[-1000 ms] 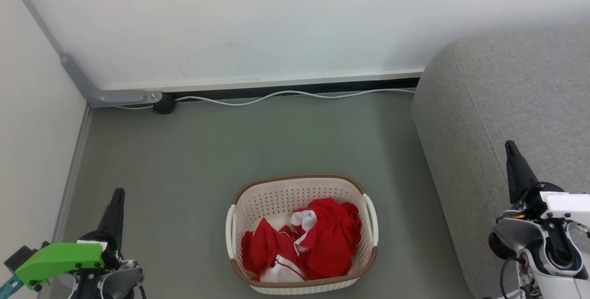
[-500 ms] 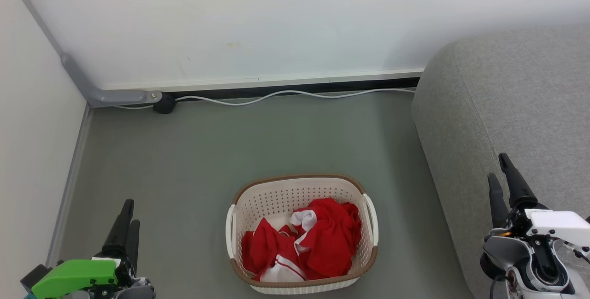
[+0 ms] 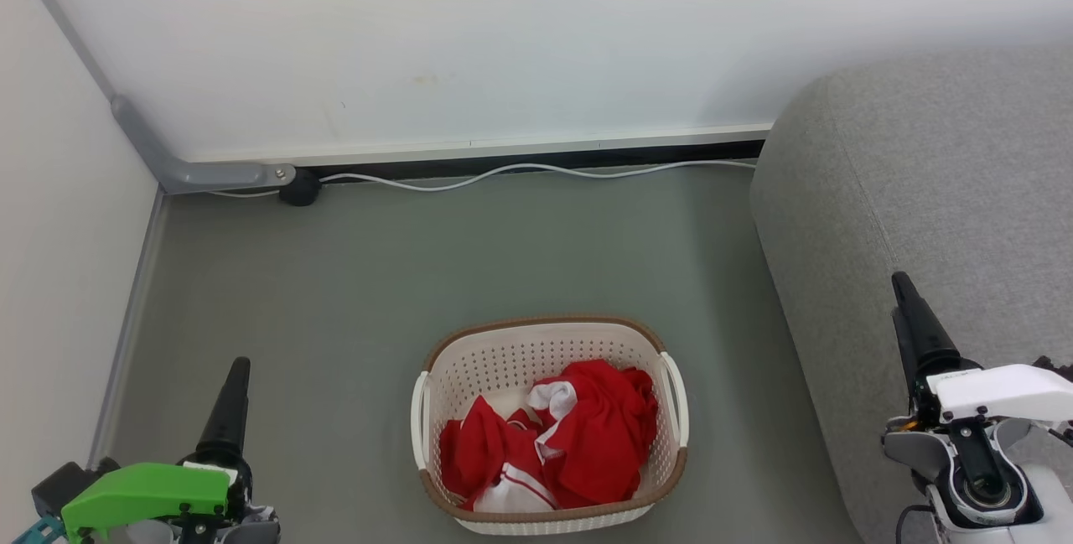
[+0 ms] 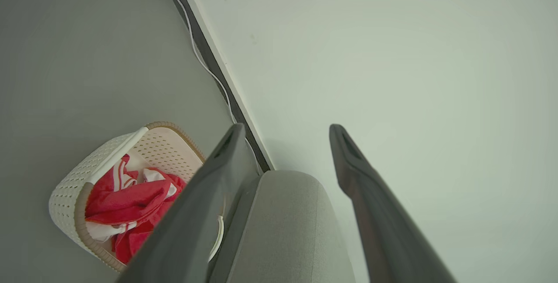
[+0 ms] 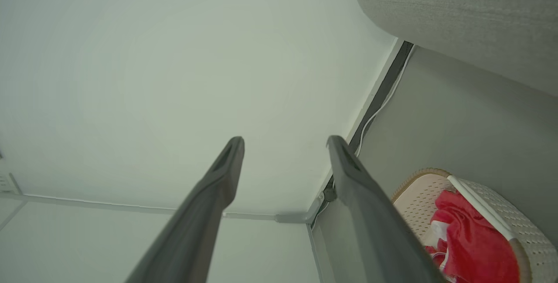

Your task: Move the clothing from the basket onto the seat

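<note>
The cream basket [image 3: 536, 324] stands on the floor, low in the middle of the head view. Both garments lie crumpled inside it: the plain red one [image 3: 603, 435] on the right, the red one with white panels and stripes [image 3: 513, 494] at the front left. To its right rises the grey sofa [image 3: 939, 175]. My left gripper [image 3: 237, 372] hangs left of the basket and my right gripper [image 3: 904, 292] over the sofa's edge. The wrist views show the left gripper [image 4: 286, 128] and the right gripper [image 5: 285, 140] open and empty, with basket [image 4: 69, 196] [image 5: 501, 204] and clothing [image 4: 126, 200] [image 5: 471, 239] below.
A white cable [image 3: 520, 171] runs along the base of the back wall to a black round fitting [image 3: 299, 189] and a grey conduit [image 3: 201, 177]. A side wall [image 3: 59, 234] closes the left. Grey floor [image 3: 419, 276] stretches beyond the basket.
Both grippers have rolled at the wrist and shifted slightly inward and lower in the head view. The basket and the clothing have not moved.
</note>
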Tool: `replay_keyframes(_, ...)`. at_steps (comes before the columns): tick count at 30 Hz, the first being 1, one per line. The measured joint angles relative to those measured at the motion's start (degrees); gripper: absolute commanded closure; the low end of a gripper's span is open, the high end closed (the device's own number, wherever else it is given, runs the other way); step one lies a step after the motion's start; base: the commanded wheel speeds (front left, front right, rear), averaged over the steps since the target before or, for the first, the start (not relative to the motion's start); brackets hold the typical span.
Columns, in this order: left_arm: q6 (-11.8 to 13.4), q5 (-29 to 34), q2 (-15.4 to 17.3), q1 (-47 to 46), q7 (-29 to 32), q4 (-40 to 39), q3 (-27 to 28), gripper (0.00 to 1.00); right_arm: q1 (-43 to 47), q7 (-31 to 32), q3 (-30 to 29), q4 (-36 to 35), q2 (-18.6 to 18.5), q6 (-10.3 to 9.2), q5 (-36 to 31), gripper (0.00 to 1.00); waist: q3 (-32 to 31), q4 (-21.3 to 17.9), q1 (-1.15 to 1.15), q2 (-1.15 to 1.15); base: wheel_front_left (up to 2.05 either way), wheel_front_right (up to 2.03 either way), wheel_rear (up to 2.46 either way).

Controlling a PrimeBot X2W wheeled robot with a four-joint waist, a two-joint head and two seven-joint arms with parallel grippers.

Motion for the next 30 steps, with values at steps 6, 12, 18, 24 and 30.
replay_keyframes(6, 0.0, 5.0, 1.4, 0.0, -1.4, -0.1, -1.8, 0.00, 0.0, -1.2, 2.6, -0.8, -1.0, -1.53, -7.4, 0.00, 0.0, 0.0, 0.00, 0.00, 0.00, 0.00, 0.00)
replay_keyframes(12, 1.0, 10.6, 2.4, 0.0, -2.8, -0.2, -3.4, 0.00, 0.0, -2.4, 5.8, -1.1, -1.6, -2.43, -13.3, 0.00, -0.2, -0.1, 0.00, 0.00, 0.00, 0.00, 0.00)
replay_keyframes(18, 1.8, 15.1, 3.0, 0.0, -4.0, -0.5, -4.9, 0.00, -0.1, -3.5, 8.3, -1.0, -2.2, -3.56, -18.9, 0.00, -0.2, -0.4, 0.00, 0.00, 0.00, 0.00, 0.00)
replay_keyframes(24, 2.5, 19.3, 3.1, 0.0, -5.0, -0.9, -5.8, 0.00, -0.3, -4.8, 10.6, -1.0, -2.5, -4.41, -23.7, 0.00, -0.3, -0.5, 0.00, 0.00, 0.00, 0.00, 0.00)
replay_keyframes(30, 3.1, 23.5, 3.1, 0.0, -6.3, -1.7, -6.2, 0.00, -0.4, -5.9, 12.5, -1.0, -3.0, -5.23, -28.7, 0.00, -0.3, -0.7, 0.00, 0.00, 0.00, 0.00, 0.00)
